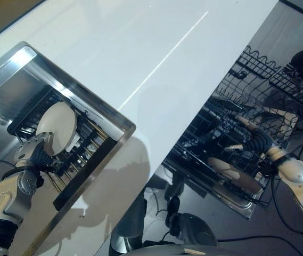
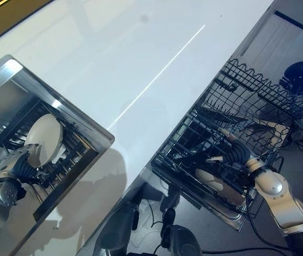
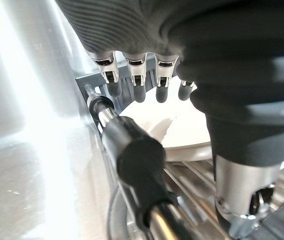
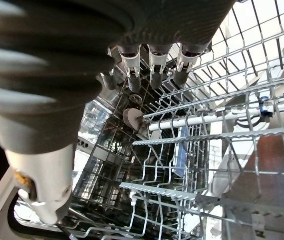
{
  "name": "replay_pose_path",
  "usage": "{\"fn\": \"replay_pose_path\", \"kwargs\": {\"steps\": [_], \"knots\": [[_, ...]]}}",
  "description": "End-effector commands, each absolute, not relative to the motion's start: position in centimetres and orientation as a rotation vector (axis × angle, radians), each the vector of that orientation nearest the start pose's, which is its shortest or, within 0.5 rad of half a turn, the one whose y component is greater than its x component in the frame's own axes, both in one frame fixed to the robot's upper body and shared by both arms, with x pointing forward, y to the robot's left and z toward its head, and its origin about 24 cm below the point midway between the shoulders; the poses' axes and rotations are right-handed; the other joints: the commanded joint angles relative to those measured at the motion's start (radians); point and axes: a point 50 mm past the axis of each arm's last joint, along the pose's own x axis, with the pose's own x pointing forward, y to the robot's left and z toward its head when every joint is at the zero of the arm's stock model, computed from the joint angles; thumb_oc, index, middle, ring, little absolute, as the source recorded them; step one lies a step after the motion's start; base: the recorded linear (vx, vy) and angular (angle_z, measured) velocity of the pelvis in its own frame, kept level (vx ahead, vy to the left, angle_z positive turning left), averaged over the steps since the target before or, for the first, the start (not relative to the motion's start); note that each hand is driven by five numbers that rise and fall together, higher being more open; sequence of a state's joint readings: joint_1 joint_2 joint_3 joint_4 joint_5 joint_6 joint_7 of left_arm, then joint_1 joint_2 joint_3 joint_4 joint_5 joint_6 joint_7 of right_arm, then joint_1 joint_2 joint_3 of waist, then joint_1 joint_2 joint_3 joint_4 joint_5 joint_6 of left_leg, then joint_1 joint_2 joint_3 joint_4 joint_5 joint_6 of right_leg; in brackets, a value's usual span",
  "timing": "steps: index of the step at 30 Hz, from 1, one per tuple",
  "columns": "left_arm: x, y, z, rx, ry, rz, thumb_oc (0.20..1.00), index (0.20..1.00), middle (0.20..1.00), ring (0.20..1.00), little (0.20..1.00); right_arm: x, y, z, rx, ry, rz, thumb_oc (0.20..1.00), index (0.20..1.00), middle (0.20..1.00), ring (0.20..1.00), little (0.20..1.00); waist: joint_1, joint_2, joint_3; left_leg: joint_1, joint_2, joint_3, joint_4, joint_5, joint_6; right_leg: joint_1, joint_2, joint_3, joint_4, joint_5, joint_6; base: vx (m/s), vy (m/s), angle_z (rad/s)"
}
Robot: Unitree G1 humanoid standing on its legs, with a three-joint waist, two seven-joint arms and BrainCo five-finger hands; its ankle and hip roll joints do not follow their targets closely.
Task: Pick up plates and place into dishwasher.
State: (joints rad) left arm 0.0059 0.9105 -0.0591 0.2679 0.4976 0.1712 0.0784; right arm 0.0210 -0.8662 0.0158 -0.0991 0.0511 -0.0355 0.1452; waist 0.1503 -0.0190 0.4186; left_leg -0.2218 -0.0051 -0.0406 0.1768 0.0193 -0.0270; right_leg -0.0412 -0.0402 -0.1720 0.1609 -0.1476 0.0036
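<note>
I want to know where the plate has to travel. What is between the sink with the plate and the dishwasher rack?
A bare stretch of white countertop, seen in both eye views, separates the sink holding the plate from the dishwasher rack.

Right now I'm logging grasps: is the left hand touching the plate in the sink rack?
Not touching. In the left eye view the left hand is open just short of the lower edge of the plate, standing in the sink rack.

Looks like a kitchen. A white countertop (image 1: 156, 53) is flanked by a steel sink (image 1: 13, 80) and a pulled-out dishwasher rack (image 2: 231, 133).
</note>
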Motion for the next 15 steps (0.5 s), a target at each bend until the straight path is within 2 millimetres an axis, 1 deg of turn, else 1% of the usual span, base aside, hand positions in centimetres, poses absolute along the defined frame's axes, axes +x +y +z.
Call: {"fn": "replay_pose_path", "kwargs": {"steps": [1,4,8,10,12,15], "knots": [[23.3,37.3,8.9,1.594,0.422,0.235,1.0,1.0,1.0,1.0,1.0,25.3,-27.0,14.3,-0.867,-0.115,0.202,1.0,1.0,1.0,1.0,1.0,-0.02,-0.021,-0.058,-0.108,-0.008,0.001,0.053,0.012,-0.025,-0.032,-0.08,-0.021,0.067,0.027,0.072,0.0,0.0,0.0],[23.5,37.7,9.7,1.681,0.395,0.314,1.0,1.0,1.0,1.0,1.0,25.5,-26.9,14.3,-0.861,-0.125,0.207,1.0,1.0,1.0,1.0,1.0,-0.02,-0.025,-0.056,-0.115,-0.01,0.001,0.057,0.011,-0.025,-0.038,-0.082,-0.022,0.069,0.028,0.071,0.0,0.0,0.0],[23.7,38.1,10.6,1.708,0.337,0.437,1.0,1.0,1.0,1.0,1.0,25.8,-26.6,13.9,-0.85,-0.125,0.206,1.0,1.0,1.0,1.0,1.0,-0.014,-0.035,-0.052,-0.122,-0.009,-0.001,0.061,0.01,-0.026,-0.044,-0.081,-0.023,0.072,0.03,0.071,0.0,-0.009,0.0],[23.7,38.3,10.6,1.721,0.327,0.498,1.0,1.0,1.0,1.0,1.0,25.9,-26.3,13.8,-0.84,-0.128,0.204,1.0,1.0,1.0,1.0,1.0,-0.011,-0.045,-0.047,-0.128,-0.007,-0.003,0.066,0.009,-0.025,-0.047,-0.079,-0.023,0.075,0.031,0.071,0.0,-0.061,0.0],[23.7,38.5,10.3,1.755,0.341,0.513,1.0,1.0,1.0,1.0,1.0,26.1,-26.0,13.5,-0.827,-0.131,0.202,1.0,1.0,1.0,1.0,1.0,-0.007,-0.056,-0.043,-0.132,-0.005,-0.004,0.069,0.008,-0.025,-0.047,-0.075,-0.023,0.072,0.034,0.071,0.0,-0.076,0.01],[23.5,38.9,9.8,1.814,0.424,0.49,1.0,1.0,1.0,1.0,1.0,26.3,-25.7,13.5,-0.813,-0.14,0.199,1.0,1.0,1.0,1.0,1.0,-0.006,-0.074,-0.038,-0.133,-0.001,-0.004,0.066,0.006,-0.024,-0.049,-0.068,-0.022,0.067,0.04,0.074,-0.02,-0.068,0.02]]}}
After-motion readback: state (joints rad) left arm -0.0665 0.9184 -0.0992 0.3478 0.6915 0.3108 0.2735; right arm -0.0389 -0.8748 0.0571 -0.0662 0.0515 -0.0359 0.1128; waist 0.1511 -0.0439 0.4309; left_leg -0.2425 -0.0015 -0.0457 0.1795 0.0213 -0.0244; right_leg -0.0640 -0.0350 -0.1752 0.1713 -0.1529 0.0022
